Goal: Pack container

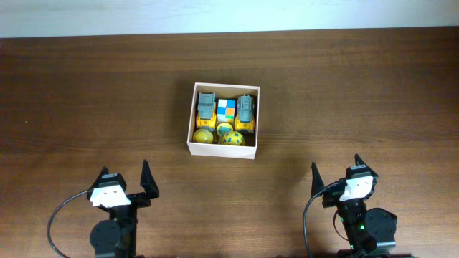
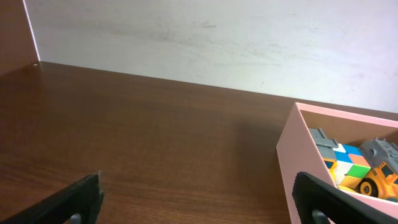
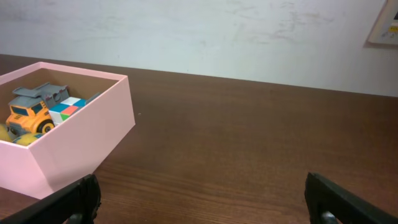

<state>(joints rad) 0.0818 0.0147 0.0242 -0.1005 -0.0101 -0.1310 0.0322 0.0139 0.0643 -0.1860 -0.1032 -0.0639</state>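
Note:
The container (image 1: 222,150) sits mid-table, a pink-walled square box with its top open. Inside it are two yellow-and-grey toy trucks (image 1: 206,109), a multicoloured cube (image 1: 226,111) and yellow spotted balls (image 1: 231,137). My left gripper (image 1: 125,179) rests near the front edge, to the container's lower left, open and empty. My right gripper (image 1: 336,175) is to its lower right, also open and empty. In the left wrist view the container wall (image 2: 292,155) stands at the right, beyond the left gripper (image 2: 199,199). The right wrist view shows the container (image 3: 81,143) at the left, ahead of the right gripper (image 3: 204,199).
The dark wooden table (image 1: 86,100) runs back to a pale wall (image 2: 199,43). A framed edge (image 3: 385,25) hangs on that wall at the far right. Black cables (image 1: 57,218) loop beside both arm bases.

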